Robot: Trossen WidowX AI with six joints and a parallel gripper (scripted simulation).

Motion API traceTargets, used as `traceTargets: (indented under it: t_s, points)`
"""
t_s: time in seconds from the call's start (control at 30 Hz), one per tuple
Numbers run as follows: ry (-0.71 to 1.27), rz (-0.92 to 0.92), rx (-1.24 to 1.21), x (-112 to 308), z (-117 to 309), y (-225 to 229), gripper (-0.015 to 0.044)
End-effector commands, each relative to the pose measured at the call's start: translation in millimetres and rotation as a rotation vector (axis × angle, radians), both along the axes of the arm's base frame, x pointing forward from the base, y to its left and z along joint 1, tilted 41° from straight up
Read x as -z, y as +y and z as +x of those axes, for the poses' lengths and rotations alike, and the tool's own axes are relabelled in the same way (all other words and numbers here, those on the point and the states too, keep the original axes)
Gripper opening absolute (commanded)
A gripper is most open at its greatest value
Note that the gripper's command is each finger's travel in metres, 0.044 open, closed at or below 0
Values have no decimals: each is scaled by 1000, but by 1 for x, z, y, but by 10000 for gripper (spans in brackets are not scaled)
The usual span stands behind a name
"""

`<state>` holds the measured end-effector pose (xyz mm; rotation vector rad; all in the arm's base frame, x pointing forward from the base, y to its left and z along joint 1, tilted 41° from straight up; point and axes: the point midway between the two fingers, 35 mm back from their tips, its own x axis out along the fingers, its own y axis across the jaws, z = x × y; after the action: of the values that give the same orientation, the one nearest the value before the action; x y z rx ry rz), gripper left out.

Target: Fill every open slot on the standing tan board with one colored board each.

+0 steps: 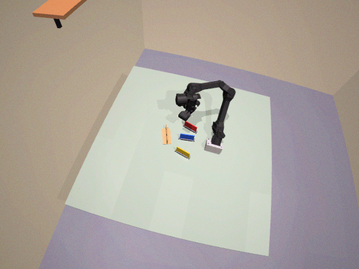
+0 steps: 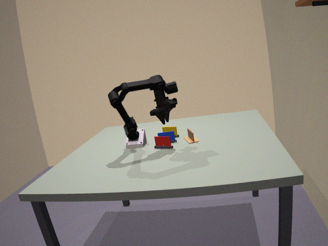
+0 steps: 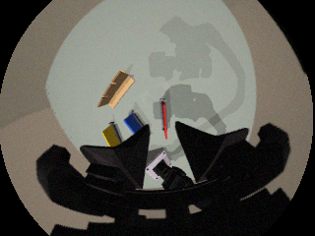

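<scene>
Gripper (image 1: pixel 189 111) (image 2: pixel 165 123) (image 3: pixel 162 125): it is hanging above the table, fingers pointing down, standing partly open with a plain gap between the tips; it is holding nothing and touching none of the boards.
Red board (image 1: pixel 190 126) (image 2: pixel 162 141) (image 3: pixel 164 118): it is standing in its holder, showing between the two fingers in the wrist view but lying well below them.
Blue board (image 1: pixel 187 137) (image 2: pixel 166 136) (image 3: pixel 133 123): it is standing in its holder, between the red and the yellow; the red one is partly covering it in the exterior view.
Yellow board (image 1: pixel 183 152) (image 2: pixel 169 130) (image 3: pixel 111 135): it is standing in its holder; a finger is cutting off its near end in the wrist view.
Tan board (image 1: pixel 166 134) (image 2: pixel 190 135) (image 3: pixel 114 88): it is standing upright on its flat tan base near the holders; no colored board is sitting in it.
Hard to make out: the notches are too small to read; the slots are showing only as small marks in the wrist view, too faint to count surely.
Counts: one arm; two fingers; three colored boards; three holders; one tan board.
</scene>
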<state>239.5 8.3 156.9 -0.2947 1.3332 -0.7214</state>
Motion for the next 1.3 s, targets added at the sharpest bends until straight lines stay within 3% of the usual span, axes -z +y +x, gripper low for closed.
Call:
traceTargets:
  t_s: [0.0, 1.27]
  points:
    - [38, -29, 16, 22, -5, -30, 185]
    - [44, -36, 18, 71, -6, -71, 185]
